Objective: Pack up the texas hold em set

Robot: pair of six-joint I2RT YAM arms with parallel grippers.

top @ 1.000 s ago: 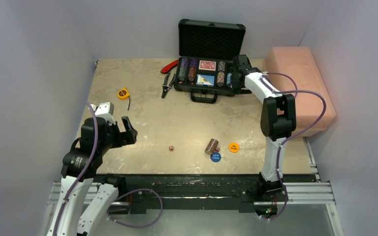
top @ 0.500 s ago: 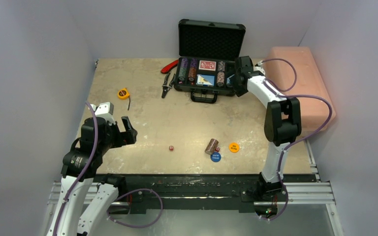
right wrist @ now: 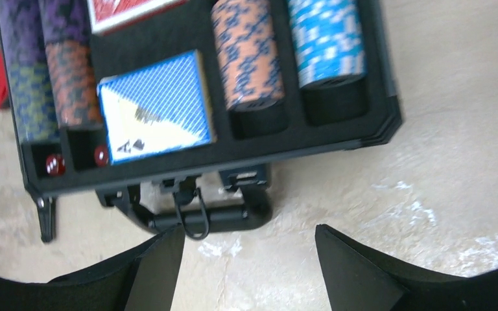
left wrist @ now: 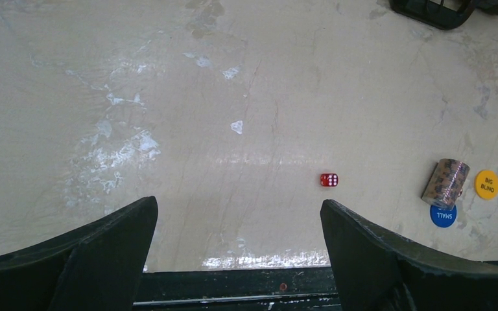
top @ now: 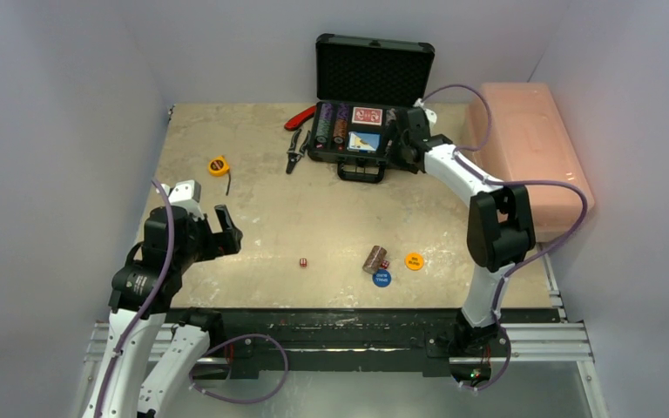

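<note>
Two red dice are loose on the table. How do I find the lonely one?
Start at the black briefcase at the far edge of the table, then come toward the near edge, where a toppled chip stack lies beside a blue disc and an orange disc. The red die sits alone left of them; the other die is beside the stack.

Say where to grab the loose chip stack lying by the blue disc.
Come from above and pinch the chip stack across its two flat ends: it lies on its side, so end pressure probably keeps the chips together. The blue disc crowds its near end.
</note>
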